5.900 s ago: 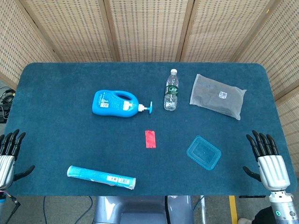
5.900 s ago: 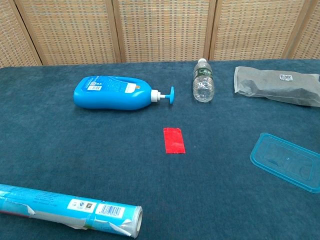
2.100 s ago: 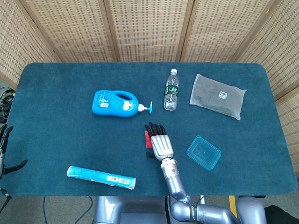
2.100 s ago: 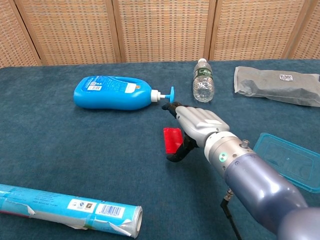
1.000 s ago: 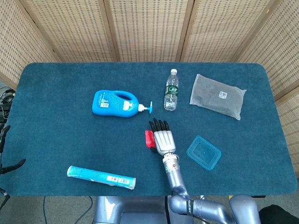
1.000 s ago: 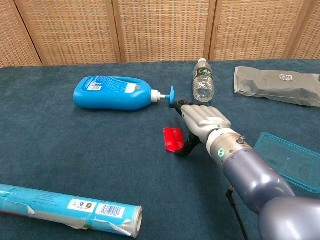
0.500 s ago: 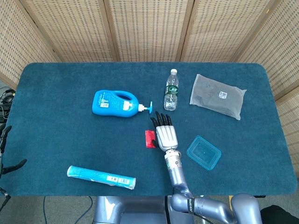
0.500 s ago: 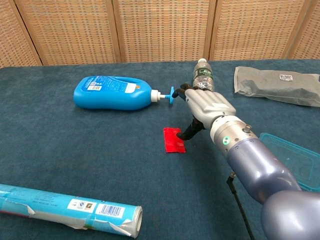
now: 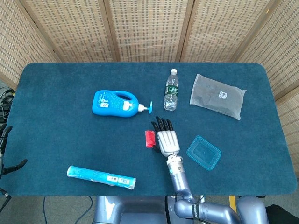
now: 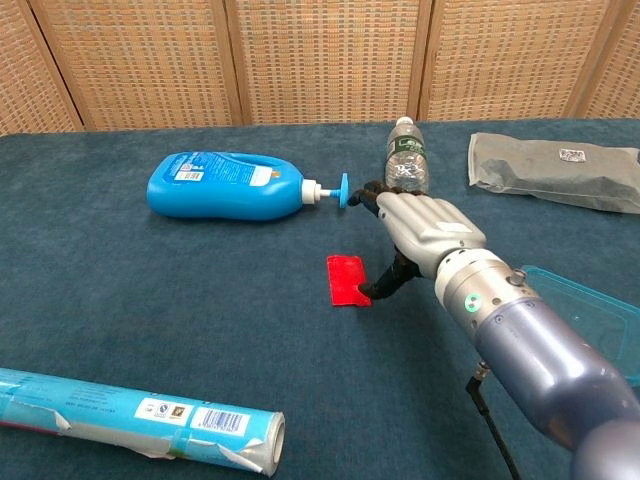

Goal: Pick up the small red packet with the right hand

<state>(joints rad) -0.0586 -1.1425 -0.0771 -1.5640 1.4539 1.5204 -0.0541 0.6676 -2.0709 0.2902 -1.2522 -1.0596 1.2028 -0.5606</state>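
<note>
Just right of the small red packet [image 10: 346,280], the right hand [image 10: 425,232] hangs low over the blue cloth table [image 9: 56,140] with fingers [image 9: 162,124] stretched flat and apart, holding nothing; its dark thumb tip meets the packet's right edge, and the packet lies flat mid-table; the left hand [image 9: 3,154] shows only at the table's left edge, open and empty; a blue pump bottle [image 9: 114,103] lies beyond the packet
</note>
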